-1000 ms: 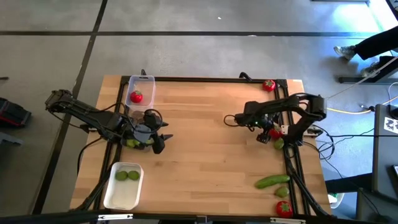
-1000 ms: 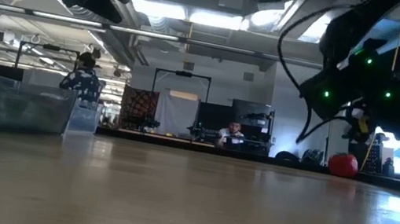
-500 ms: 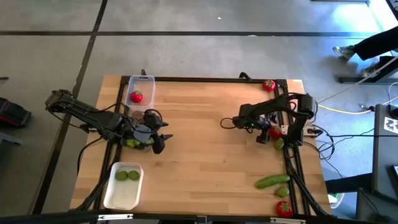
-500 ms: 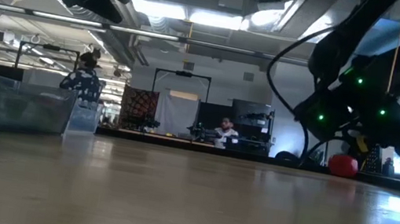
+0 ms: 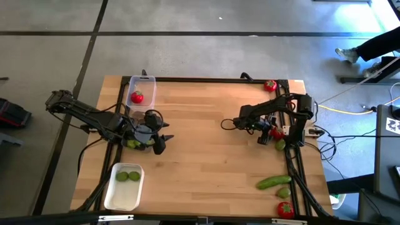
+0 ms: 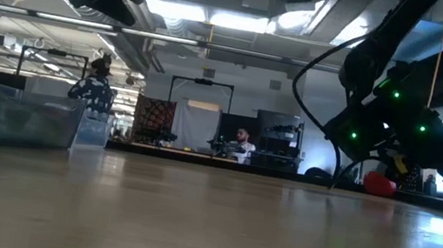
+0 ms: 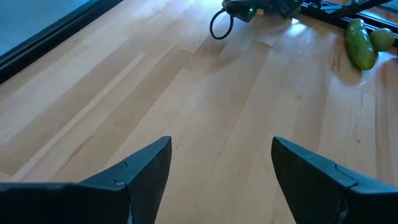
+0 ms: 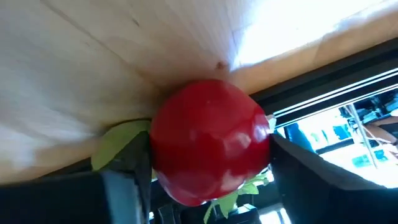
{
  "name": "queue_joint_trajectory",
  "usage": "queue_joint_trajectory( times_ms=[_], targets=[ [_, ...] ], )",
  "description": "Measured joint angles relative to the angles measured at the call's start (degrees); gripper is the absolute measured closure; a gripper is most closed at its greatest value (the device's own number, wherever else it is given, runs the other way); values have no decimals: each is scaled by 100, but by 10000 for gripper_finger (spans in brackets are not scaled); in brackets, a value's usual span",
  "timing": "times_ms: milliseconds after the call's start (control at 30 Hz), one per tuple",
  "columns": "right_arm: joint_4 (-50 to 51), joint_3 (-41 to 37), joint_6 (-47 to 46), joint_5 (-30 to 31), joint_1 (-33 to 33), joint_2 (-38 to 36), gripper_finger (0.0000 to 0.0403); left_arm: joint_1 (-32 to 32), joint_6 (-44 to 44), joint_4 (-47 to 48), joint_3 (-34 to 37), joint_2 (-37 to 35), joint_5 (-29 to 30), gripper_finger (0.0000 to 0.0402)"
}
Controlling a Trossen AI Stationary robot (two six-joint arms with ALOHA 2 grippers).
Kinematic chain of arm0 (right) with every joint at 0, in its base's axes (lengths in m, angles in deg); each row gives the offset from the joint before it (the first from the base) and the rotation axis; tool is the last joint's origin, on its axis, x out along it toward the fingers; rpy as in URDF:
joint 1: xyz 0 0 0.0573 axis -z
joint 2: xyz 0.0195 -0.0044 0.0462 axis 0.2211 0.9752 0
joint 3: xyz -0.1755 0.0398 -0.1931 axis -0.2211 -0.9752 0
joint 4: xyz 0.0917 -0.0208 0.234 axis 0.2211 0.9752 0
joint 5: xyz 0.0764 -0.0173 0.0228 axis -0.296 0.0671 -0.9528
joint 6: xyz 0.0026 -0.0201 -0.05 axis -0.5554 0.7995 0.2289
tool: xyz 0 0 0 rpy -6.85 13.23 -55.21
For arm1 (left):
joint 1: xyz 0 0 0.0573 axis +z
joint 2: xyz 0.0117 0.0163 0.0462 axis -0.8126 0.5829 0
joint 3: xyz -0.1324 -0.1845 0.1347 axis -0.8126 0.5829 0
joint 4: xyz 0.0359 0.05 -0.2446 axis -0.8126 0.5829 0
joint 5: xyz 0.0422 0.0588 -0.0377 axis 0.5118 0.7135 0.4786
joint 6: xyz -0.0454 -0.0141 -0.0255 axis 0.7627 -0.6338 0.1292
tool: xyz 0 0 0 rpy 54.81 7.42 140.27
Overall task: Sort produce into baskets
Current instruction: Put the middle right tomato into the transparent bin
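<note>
A: From above, where's the right gripper [image 5: 270,132]?
B: Near the table's right edge, on a tomato [image 5: 275,132].
A: Its wrist view?
B: Fingers pinch that tomato [image 8: 210,140]. The left gripper [image 7: 221,163] is spread, empty.

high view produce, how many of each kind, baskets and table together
tomatoes: 4
limes: 4
cucumber: 1
total: 9, plus a green bit half hidden under the left arm, kind and number unclear
</note>
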Motion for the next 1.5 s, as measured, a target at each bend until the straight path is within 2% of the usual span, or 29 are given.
queue_joint_trajectory(
  times_ms=[133, 267, 467, 633, 800, 1167, 1333, 1500],
  targets=[
    [-15, 0, 43, 69, -2, -130, 214, -1, -85, -1, 0, 0, 0, 130],
    [-53, 0, -16, 287, -7, -521, 213, -1, -99, -1, 0, 0, 0, 130],
    [-472, 0, -193, 369, -7, -1486, 211, 1, -140, -3, 0, 0, 24, 130],
    [-1331, 0, -236, 363, -4, -2312, 209, 0, -175, -7, 0, 0, 95, 130],
    [-2626, 0, -215, 290, -4, -2780, 209, 1, -245, -46, 0, 0, 156, 130],
    [-5433, 0, 64, -536, -4, -2808, 207, 1, -434, -240, 0, 154, 337, 130],
    [-6706, 2, 65, -1357, -4, -2808, 206, 1, -1032, -812, 0, 482, 347, 130],
    [-7547, 2, 20, -2082, -47, -2808, 206, 1, -1829, -1670, 0, 811, 353, 130]
  ],
)
